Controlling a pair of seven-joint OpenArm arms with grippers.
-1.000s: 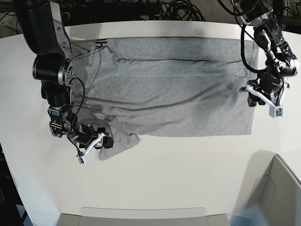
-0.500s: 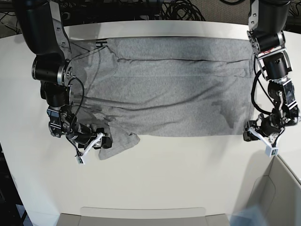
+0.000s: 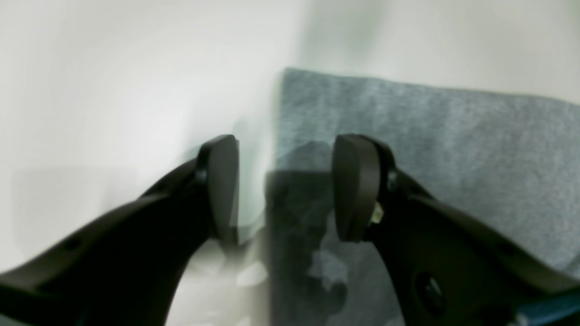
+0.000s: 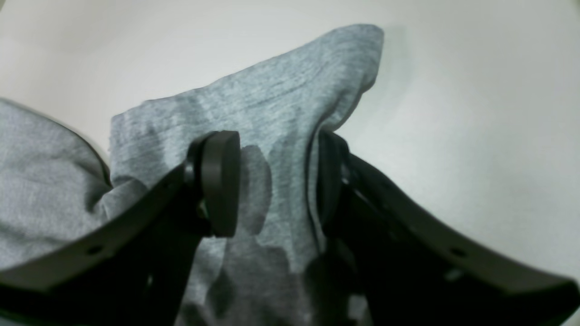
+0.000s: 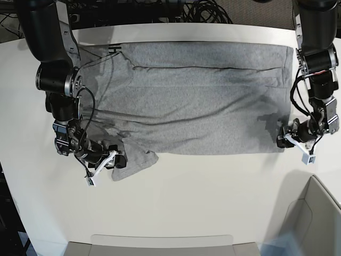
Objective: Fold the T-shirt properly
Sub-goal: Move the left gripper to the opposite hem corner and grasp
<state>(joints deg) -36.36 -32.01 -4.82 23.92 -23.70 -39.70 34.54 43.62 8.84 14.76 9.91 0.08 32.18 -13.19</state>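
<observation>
The grey T-shirt (image 5: 186, 98) is spread flat across the far half of the white desk (image 5: 202, 208), plain side up, with a bit of black lettering peeking out at the far corner near the neck. One sleeve (image 5: 136, 162) sticks out past the near edge of the shirt, a bit rumpled. The right gripper (image 4: 276, 181) is down on that sleeve with its fingers (image 4: 219, 181) spread wide, one on top of the cloth and the other tucked under a raised fold, so the fabric sits between them but they're not pinched shut on it. Over at the other end, the left gripper (image 3: 285, 185) sits low right at the hem corner of the shirt. Its fingers (image 3: 355, 185) are wide apart too, one over bare desk and one over the cloth, with the shirt's edge running between them. That wrist view is pretty blurry, but nothing looks clamped. There's a pale bin (image 5: 314, 218) at the near corner of the desk.
</observation>
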